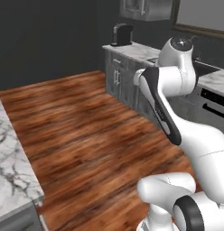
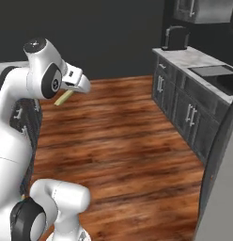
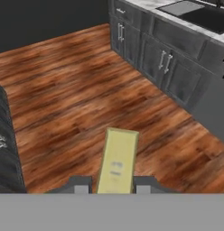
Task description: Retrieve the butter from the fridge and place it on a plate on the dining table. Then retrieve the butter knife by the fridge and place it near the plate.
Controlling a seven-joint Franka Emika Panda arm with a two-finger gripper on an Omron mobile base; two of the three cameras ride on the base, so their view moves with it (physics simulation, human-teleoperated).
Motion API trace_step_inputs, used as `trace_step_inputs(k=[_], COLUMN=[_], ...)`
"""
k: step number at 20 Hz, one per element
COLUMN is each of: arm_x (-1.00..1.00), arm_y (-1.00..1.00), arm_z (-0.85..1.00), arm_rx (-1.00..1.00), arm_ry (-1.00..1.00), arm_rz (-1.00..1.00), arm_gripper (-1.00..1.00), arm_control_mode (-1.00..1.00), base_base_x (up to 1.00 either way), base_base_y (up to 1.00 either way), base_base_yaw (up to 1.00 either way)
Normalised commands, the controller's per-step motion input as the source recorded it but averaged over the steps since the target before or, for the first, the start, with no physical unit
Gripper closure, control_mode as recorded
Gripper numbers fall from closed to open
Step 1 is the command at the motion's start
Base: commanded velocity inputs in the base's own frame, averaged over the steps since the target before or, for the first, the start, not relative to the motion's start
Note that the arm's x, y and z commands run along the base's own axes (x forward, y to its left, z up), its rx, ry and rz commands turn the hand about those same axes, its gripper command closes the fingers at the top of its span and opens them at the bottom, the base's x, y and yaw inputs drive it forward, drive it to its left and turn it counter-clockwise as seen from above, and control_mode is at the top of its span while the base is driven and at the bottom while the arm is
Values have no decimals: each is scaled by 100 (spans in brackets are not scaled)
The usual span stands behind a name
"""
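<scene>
While clamped in the gripper (image 3: 112,186), butter (image 3: 117,160) over open wooden floor (image 3: 68,90).

The butter (image 3: 117,161) is pale yellow with a faint grey smudge on it. The fingers (image 3: 81,184) beside it are dark grey. The floor (image 1: 86,131) is reddish-brown wood with dark streaks. The cabinets (image 2: 184,113) are dark grey with silver handles. The dining table (image 1: 12,162) has a white worktop with grey veins.

Glossy white rounded arm (image 1: 195,140), dark joint bands
</scene>
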Motion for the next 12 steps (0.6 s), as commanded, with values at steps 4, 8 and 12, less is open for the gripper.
trace_step_inputs(k=[4, 8, 12], arm_x=[0, 0, 0], arm_y=[0, 0, 0], arm_z=[0, 0, 0], arm_rx=[0, 0, 0], arm_ry=[0, 0, 0], arm_rz=[0, 0, 0], arm_gripper=[100, 100, 100], arm_control_mode=[100, 100, 100], base_base_x=[58, 58, 50], base_base_y=[0, -1, -10], base_base_yaw=[19, 17, 15])
